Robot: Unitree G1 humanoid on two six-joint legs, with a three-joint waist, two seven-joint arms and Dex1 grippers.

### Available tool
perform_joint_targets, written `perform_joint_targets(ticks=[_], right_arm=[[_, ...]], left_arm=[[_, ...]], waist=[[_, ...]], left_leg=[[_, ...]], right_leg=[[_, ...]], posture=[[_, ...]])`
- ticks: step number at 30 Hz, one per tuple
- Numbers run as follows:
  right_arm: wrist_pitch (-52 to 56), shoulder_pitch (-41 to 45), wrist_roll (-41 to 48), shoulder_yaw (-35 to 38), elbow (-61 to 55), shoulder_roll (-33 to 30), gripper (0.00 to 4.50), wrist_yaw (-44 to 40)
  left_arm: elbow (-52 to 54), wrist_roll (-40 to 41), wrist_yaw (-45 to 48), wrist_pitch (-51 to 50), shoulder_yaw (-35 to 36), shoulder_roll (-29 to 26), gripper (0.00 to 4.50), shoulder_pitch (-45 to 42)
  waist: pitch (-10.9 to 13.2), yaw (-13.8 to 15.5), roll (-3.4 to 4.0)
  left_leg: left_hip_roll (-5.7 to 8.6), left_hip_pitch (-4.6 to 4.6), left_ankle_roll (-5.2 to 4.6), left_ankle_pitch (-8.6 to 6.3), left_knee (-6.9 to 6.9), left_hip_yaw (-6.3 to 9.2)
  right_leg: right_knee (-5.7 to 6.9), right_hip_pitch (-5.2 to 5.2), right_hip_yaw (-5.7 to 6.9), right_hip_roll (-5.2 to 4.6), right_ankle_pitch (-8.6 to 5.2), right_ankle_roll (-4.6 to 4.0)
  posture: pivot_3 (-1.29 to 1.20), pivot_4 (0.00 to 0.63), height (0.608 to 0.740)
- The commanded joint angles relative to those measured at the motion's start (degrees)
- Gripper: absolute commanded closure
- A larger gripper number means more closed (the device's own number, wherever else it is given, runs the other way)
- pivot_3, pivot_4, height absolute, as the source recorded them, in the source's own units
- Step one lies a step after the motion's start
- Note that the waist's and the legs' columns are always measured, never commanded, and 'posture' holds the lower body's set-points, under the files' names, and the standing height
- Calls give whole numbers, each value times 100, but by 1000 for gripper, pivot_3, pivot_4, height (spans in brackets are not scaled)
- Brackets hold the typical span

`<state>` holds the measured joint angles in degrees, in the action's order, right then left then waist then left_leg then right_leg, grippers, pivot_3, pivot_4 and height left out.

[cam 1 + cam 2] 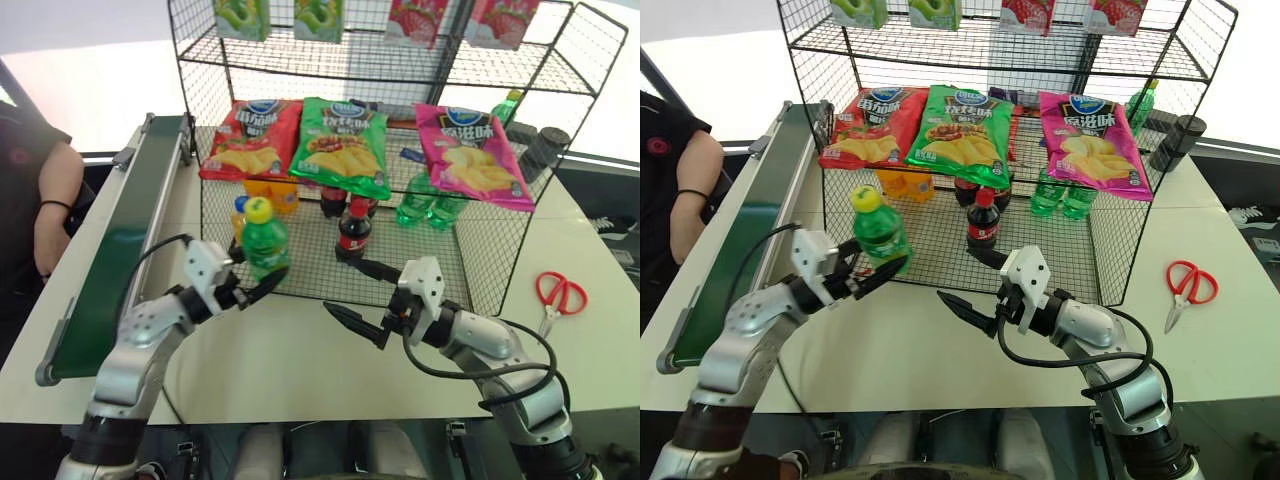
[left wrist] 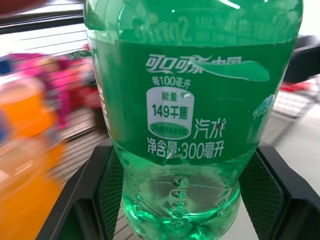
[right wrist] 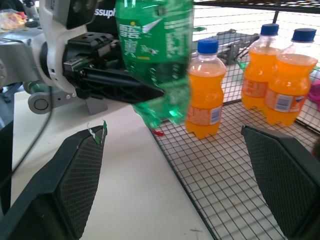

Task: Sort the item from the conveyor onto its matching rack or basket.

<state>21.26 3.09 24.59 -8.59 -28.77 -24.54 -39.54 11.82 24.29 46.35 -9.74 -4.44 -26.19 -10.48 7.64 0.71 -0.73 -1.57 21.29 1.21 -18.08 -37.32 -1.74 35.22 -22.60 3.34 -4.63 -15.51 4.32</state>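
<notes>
Left wrist view: bottle (image 2: 192, 115) clamped upright between the left gripper's (image 1: 262, 287) fingers, held at the rack's (image 1: 480, 262) front edge, seemingly clear of the table (image 1: 280, 355). Right gripper (image 1: 362, 298) gapes wide, empty, nearby.

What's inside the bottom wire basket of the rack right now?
In the wire basket: orange bottles at its left, cola bottles mid, green bottles right. The chip bags above cover the rear bottles' tops, so a full count isn't possible.

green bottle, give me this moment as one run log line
left gripper: shut on green bottle | right gripper: open, empty | bottle: upright, lifted at basket front | phase: carry to right gripper for handover
</notes>
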Motion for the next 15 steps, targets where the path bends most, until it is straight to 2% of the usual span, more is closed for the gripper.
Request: perform_joint_targets(ticks=[1,7,15], right_arm=[[87,36,75,0,-311,70,0,149],[109,-19,39,54,-369,164,0,401],[74,-51,42,69,-383,161,0,544]], left_arm=[[-163,80,576,-13,-405,155,1722,-484],[-682,-110,1244,225,-821,316,1722,-949],[-1071,-278,1711,492,-926,458,1722,-1170]], waist=[[-1,1,-2],[0,-5,0],[0,0,0]], left_leg=[[1,0,-1,0,-2,0],[4,-2,-3,0,-6,1],[-10,-2,-3,0,-10,10]], right_leg=[[1,1,0,11,0,1],[3,1,1,36,0,3],[7,1,-1,63,0,2]], posture=[[0,150,740],[0,150,740],[0,150,740]])
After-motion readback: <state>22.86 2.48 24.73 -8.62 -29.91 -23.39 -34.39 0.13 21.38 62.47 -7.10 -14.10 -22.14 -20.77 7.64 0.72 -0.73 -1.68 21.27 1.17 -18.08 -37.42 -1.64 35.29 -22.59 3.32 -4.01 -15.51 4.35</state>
